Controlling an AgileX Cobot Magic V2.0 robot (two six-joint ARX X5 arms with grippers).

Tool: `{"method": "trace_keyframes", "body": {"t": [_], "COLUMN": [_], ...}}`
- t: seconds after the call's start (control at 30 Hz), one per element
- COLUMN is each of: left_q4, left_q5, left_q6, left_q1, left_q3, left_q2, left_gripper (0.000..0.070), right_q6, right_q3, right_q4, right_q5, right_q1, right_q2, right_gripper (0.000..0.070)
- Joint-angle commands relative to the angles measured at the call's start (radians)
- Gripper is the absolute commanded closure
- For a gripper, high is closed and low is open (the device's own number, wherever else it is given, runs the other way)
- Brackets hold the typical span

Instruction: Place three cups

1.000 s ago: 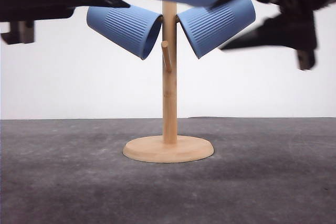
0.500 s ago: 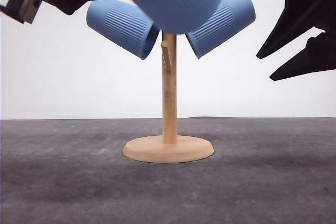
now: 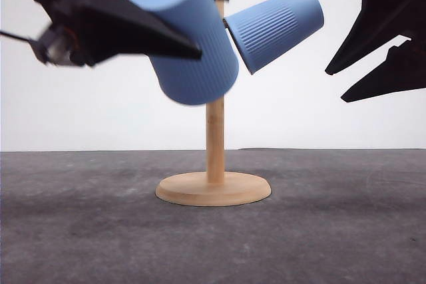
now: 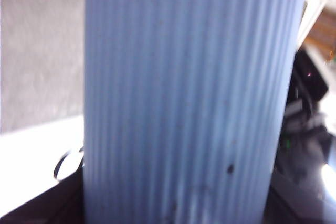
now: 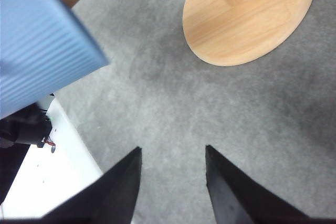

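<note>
One cup swinging in toward the rack, two already hung!

Half a second back the left gripper (image 3: 143, 31) held the third cup (image 3: 183, 38) bottom-first toward the camera; now it has tipped, base up at 11 o'clock, mouth down at 5, covering the wooden stand (image 3: 214, 187) post and the left-hand peg. It stays clamped on that cup. Another cup (image 3: 274, 28) hangs at 2 o'clock. The right gripper (image 5: 173, 179) waits at 3 o'clock, fingers spread, empty. Likely the last placement.
</note>
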Motion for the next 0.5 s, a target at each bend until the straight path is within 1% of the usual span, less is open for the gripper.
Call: {"method": "trace_keyframes", "body": {"t": [0.0,0.27,0.43,0.47], "left_q4": [0.056,0.238,0.305,0.313], "left_q5": [0.002,0.001,-0.011,-0.013], "left_q6": [-0.008,-0.020,-0.021,-0.021], "left_q1": [0.010,0.044,0.060,0.062], "left_q3": [0.010,0.010,0.010,0.010], "left_q2": [0.038,0.185,0.231,0.236], "left_gripper": [0.0348,0.0348,0.0344,0.0332], "right_q6": [-0.016,-0.016,-0.016,-0.016], "right_q3": [0.012,0.012,0.012,0.012], "right_q4": [0.003,0.003,0.003,0.002], "right_q5": [-0.002,-0.002,-0.002,-0.002], "right_q1": [0.003,0.003,0.003,0.003], "right_q2": [0.009,0.009,0.009,0.009], "right_gripper": [0.0456,0.0456,0.0456,0.0456]}}
